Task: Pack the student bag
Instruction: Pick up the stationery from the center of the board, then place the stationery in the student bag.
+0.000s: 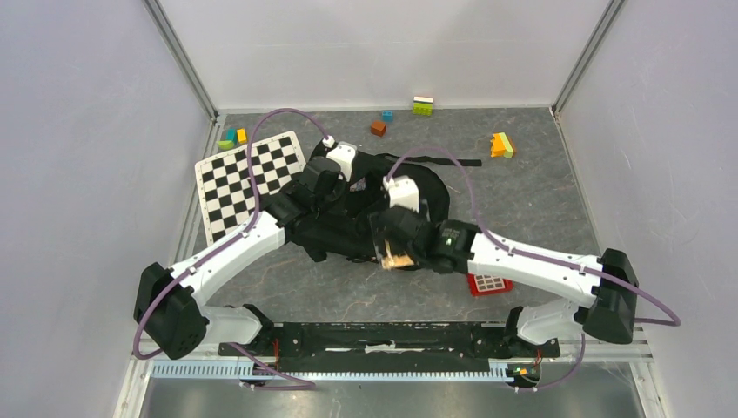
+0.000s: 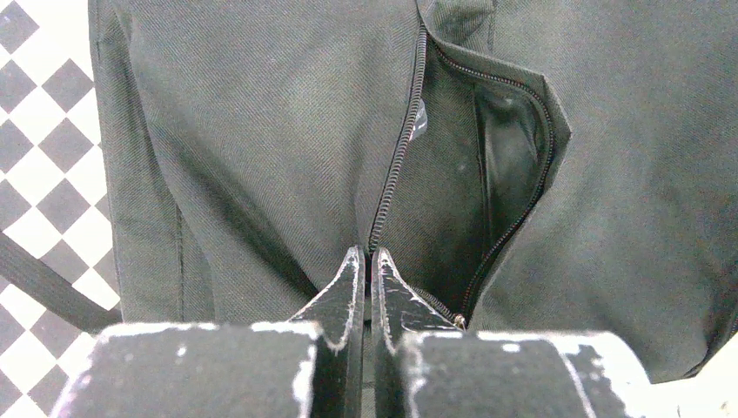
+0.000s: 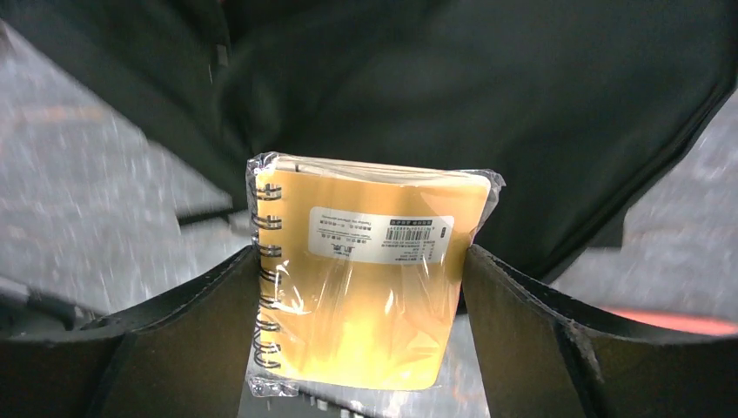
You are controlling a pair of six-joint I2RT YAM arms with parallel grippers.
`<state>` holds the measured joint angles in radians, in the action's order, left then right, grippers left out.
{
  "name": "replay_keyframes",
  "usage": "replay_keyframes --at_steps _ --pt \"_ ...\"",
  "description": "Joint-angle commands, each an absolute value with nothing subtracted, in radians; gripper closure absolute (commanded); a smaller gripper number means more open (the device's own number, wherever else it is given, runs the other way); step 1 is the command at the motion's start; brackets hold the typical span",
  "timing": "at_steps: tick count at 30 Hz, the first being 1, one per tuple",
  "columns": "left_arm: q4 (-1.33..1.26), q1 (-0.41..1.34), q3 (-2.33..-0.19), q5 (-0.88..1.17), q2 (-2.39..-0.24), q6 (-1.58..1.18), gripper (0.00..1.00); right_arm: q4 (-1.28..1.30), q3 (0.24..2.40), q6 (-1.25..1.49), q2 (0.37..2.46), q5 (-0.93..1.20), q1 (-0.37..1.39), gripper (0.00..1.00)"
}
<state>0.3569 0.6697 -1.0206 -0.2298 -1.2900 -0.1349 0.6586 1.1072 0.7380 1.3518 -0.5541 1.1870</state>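
Grey mottled table (image 1: 540, 200), boxed in by white walls (image 1: 87, 131), carries everything. At its middle lies the student bag (image 1: 341, 232), black and slumped, a strap trailing off to the far right. Both arms reach in over it.

The left arm (image 1: 231, 252) comes from the near left. The left gripper (image 2: 366, 261) has its jaws pressed together at the bag's zip line, just beside an unzipped pocket (image 2: 496, 174). Whether any fabric is pinched between them I cannot tell.

The right arm (image 1: 531, 261) comes from the near right. The right gripper (image 3: 361, 254) stands wide, clamped on a yellow spiral notebook (image 3: 365, 305) in clear wrap, at the bag's near edge.

A checkerboard (image 1: 231, 187) lies left of the bag, partly under it. A red gridded piece (image 1: 487, 284) sits under the right arm. Small coloured blocks (image 1: 500, 144) are scattered along the far side.
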Motion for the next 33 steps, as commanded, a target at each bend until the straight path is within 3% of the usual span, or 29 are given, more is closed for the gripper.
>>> replay_keyframes --at_steps 1,10,17,33 --pt "0.333 0.675 -1.046 -0.237 -1.252 -0.150 0.98 0.470 1.247 0.491 1.398 -0.550 1.075 0.23" --pt "0.333 0.675 -1.046 -0.227 -1.253 -0.155 0.98 0.174 1.389 0.341 1.571 -0.509 0.963 0.24" --pt "0.330 0.675 -1.045 -0.218 -1.248 -0.160 0.98 -0.150 1.230 0.280 1.587 -0.530 0.953 0.24" --pt "0.324 0.675 -1.043 -0.210 -1.237 -0.169 0.98 -0.551 1.057 0.202 1.591 -0.523 0.935 0.25"
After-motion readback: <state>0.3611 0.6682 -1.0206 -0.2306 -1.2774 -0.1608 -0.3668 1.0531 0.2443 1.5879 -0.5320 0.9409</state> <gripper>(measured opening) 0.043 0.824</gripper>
